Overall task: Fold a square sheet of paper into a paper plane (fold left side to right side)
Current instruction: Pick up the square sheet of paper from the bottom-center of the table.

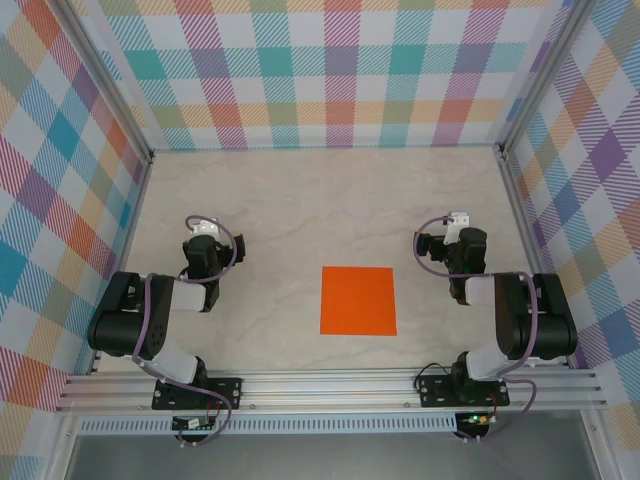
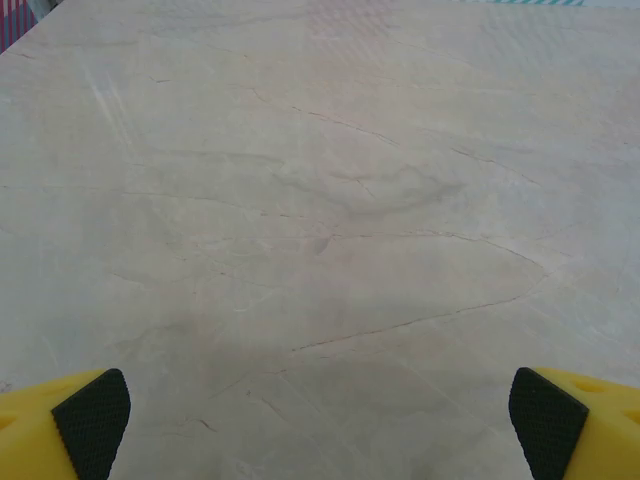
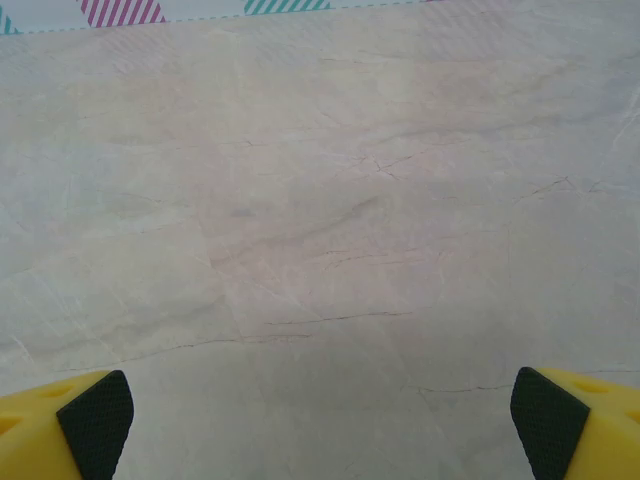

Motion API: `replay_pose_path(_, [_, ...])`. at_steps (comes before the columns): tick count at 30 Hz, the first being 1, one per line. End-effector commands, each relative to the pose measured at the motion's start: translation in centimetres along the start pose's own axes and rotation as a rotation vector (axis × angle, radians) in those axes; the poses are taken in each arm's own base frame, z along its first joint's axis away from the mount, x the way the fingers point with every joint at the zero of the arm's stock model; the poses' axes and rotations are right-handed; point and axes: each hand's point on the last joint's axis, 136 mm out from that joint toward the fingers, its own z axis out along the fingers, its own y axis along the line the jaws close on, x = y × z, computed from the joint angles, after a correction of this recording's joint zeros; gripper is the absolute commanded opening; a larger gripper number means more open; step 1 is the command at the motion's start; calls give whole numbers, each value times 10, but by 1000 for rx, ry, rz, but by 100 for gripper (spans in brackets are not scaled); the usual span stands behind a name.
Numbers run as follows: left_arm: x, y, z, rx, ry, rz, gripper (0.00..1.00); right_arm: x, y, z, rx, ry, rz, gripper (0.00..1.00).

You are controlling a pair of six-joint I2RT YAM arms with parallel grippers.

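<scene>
Left gripper [image 2: 320, 428] spread wide: yellow fingers [image 2: 30, 440] with black textured pads [image 2: 92, 422] at the two lower corners of the left wrist view, bare pale marbled worktop [image 2: 320, 200] between and ahead of them. Right gripper [image 3: 320, 428] spread just as wide, black pads likewise at the lower corners of the right wrist view, the same veined worktop running ahead to a strip of checked wall [image 3: 120, 10]. Holding nothing, either one. From above, both arms tucked close to their bases, wrists turned away from the aluminium rail [image 1: 330, 385] toward the far side. Square sheet of paper [image 1: 358, 300] lying flat and unfolded on the worktop, bright orange, edges squared with the rail. Placed between the two grippers: to the right of the left gripper, to the left of the right gripper, clearly nearer the right one, and set a little back toward the bases from both. Apart from both grippers, touched by neither. Checked wall on three sides of the worktop, beyond and outboard of each gripper.
</scene>
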Motion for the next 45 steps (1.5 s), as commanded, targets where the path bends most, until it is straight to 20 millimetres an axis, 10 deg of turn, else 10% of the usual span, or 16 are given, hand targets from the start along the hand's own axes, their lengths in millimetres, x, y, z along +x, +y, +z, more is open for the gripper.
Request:
replay_pose_path(1, [-10,-1,3,8,-24,-14,100,-14,6,2,-27,-40,-2,100])
replay_pose_path(22, [-17,5,-1,-28,-31,-29,100,-14,6,2,-29,-39,-1,100])
replay_pose_path(32, [-75,12,-67,-15,-122,-110,100,-57,-7,-39,70,-45,52,100])
replay_pose_path(38, [-77,-39,-94,257,-8,-325,100,-73,15,-87,-14,-11,251,100])
replay_pose_path(45, [-22,-166,-155,637,491,-177,99,-10,70,-108,-146,401,453,100])
